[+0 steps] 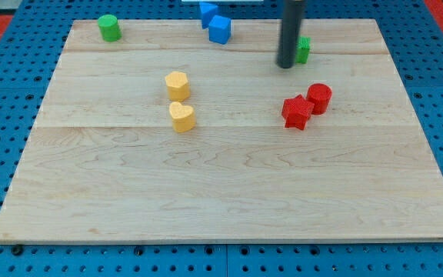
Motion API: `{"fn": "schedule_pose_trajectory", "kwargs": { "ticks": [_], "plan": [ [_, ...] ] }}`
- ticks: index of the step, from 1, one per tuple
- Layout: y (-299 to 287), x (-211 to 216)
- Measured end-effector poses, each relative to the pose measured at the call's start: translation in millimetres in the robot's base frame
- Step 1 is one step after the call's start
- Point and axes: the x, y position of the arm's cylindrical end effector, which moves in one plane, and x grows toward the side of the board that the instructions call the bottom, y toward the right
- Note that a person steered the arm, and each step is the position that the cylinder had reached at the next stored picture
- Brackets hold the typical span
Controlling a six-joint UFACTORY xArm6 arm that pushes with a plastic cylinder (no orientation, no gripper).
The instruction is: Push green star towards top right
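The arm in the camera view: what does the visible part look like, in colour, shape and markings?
Only a straight, dark grey to black cylindrical rod shows, entering from the view's top. It is smooth and plain, with no visible cables or markings. My tip is a blunt, flat end.

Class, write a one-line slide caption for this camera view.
Dark rod's tip touches partly hidden green block near wooden board's top right.

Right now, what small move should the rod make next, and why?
Probably a short push toward the view's right and slightly up. My tip sits against the view's left side of the green star, which it partly hides, and the board's top-right corner lies beyond it.
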Motion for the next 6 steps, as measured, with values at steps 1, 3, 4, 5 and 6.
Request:
{"fn": "schedule_pose_trajectory", "kwargs": {
  "ticks": [1,3,4,5,6],
  "plan": [
    [50.1,-17.4],
    [22.4,21.7],
    [-33.4,-9.7],
    [-22.4,-30.9],
    [24.0,-30.9]
  ]
}}
